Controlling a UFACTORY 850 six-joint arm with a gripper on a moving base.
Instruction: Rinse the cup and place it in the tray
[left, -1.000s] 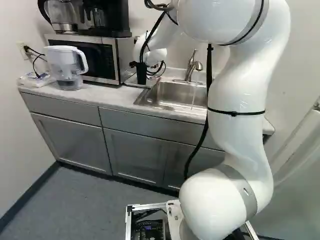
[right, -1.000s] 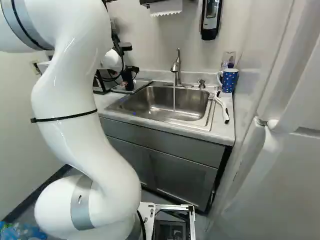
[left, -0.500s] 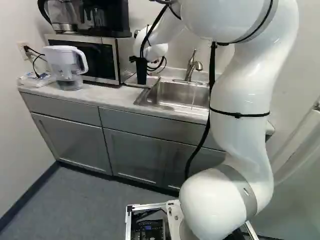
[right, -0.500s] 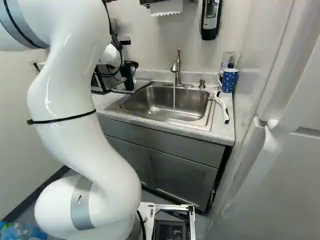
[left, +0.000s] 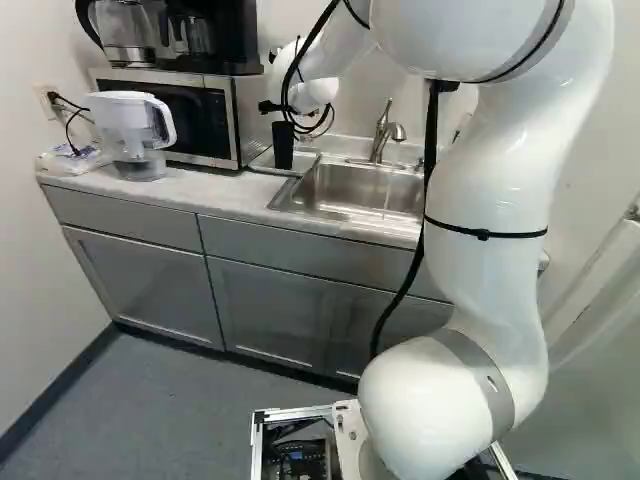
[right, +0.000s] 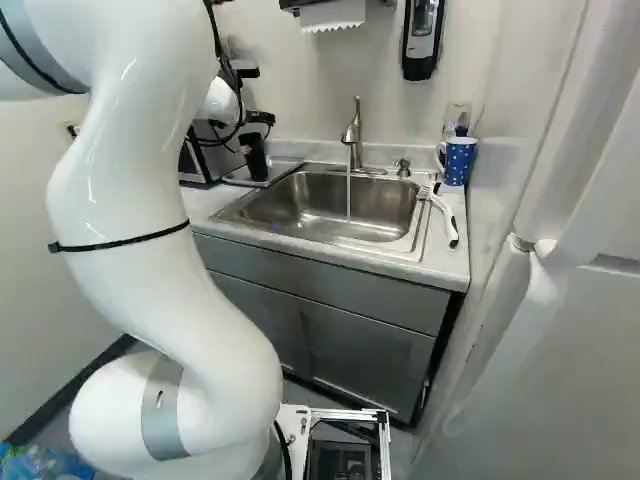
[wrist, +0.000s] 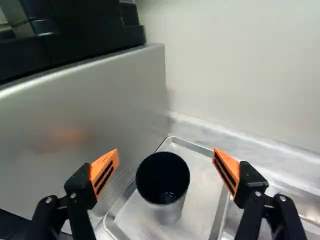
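In the metal tray (wrist: 202, 182), close beside the microwave (left: 195, 115) and next to the sink (right: 380, 212) on the bench (left: 215, 190), with the cup (wrist: 171, 212) upright on its base, mouth upward. Ahead of the tool (wrist: 165, 153) and a little under it, roughly centred between the two orange pads (wrist: 105, 170), apart from both. Spread wide, pinching nothing. Long axis upright, so running across the line from pad to pad; with just one arm at work, no choice of nearer hand. On cup or tray, no lettering to be made out.

From the faucet (right: 353, 135), a thin stream of water (right: 348, 195) into the sink. At the sink's far side from the tray, a blue spotted mug (right: 459, 160).

Probably at the last step, the placing as good as done, though unable to tell from here whether rinsed. Next, best to back straight off the cup, both pads clear of its rim, before any sideways swing; if turned too soon, liable to tip it or push it against the microwave.
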